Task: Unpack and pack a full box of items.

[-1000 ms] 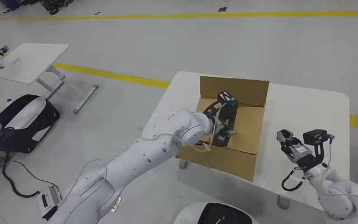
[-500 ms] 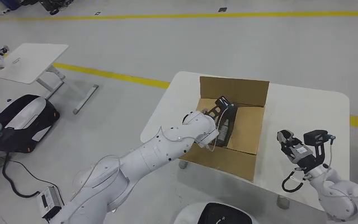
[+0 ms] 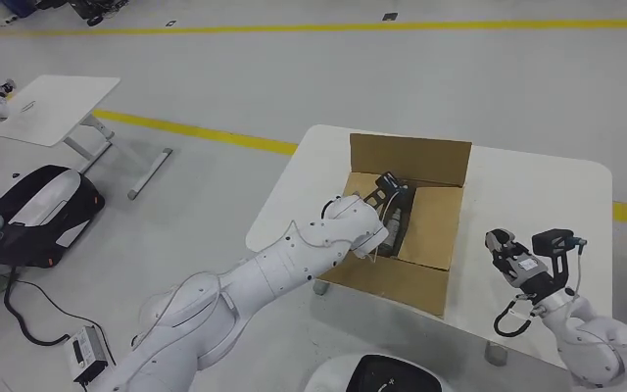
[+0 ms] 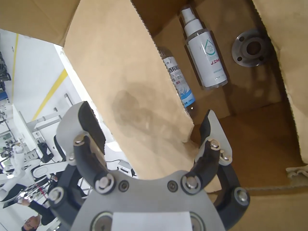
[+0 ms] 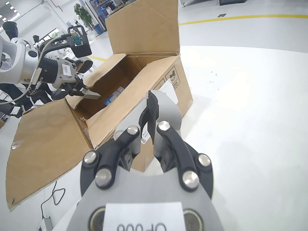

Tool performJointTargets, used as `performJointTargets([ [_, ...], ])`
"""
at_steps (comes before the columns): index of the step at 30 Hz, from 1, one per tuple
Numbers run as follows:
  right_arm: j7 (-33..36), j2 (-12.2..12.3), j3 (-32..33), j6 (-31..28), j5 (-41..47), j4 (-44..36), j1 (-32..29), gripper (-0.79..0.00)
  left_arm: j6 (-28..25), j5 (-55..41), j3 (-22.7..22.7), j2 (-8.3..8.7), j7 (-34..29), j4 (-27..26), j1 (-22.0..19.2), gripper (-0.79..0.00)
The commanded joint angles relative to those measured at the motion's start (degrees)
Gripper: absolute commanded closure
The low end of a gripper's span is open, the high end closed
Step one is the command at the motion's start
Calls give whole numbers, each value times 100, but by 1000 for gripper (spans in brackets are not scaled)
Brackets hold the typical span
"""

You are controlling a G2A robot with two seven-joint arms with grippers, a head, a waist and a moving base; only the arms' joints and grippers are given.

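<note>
An open cardboard box (image 3: 411,157) stands on the white table (image 3: 549,196). My left gripper (image 4: 146,116) is open at the box's left side, its fingers (image 4: 87,118) straddling a raised side flap (image 4: 115,73); it is also seen from above (image 3: 392,223) and from the right wrist (image 5: 90,93). On the box floor lie a white spray bottle (image 4: 204,58), a second bottle (image 4: 179,82) half hidden by the flap, and a round metal flange (image 4: 250,48). My right gripper (image 5: 150,104) is shut and empty over the table right of the box (image 5: 144,78).
The box's tall rear flap (image 5: 144,22) stands upright and a wide flap (image 5: 45,133) hangs out over the table's near edge. Bare table surface (image 5: 240,97) lies right of the box. A second small table (image 3: 54,103) stands far left on the floor.
My left gripper has shifted toward the box's left flap and sunk a little lower. The right arm has not moved.
</note>
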Motion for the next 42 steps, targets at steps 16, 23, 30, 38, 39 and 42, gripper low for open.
performJointTargets([
  [16, 24, -13, 13, -15, 24, 6, -2, 0, 12, 591, -565, 0, 51, -413, 332, 0],
  [23, -19, -10, 100, 6, 102, -65, -23, 0, -219, -60, -1416, 158, 134, -1246, 768, 0],
  [30, -52, 44, 533, 2, 379, -317, -173, 0, -407, -766, -2166, 286, 11, -2165, 1267, 0],
  [38, 269, 93, 808, -104, 724, -702, -362, 0, -666, -1516, -2792, 383, -92, -2613, 1709, 0],
  [39, 315, 92, 776, -110, 708, -689, -358, 0, -676, -1537, -2838, 391, -84, -2611, 1737, 0],
  [42, 531, 80, 631, -62, 701, -572, -293, 0, -671, -1316, -2906, 415, -57, -2530, 1761, -529],
])
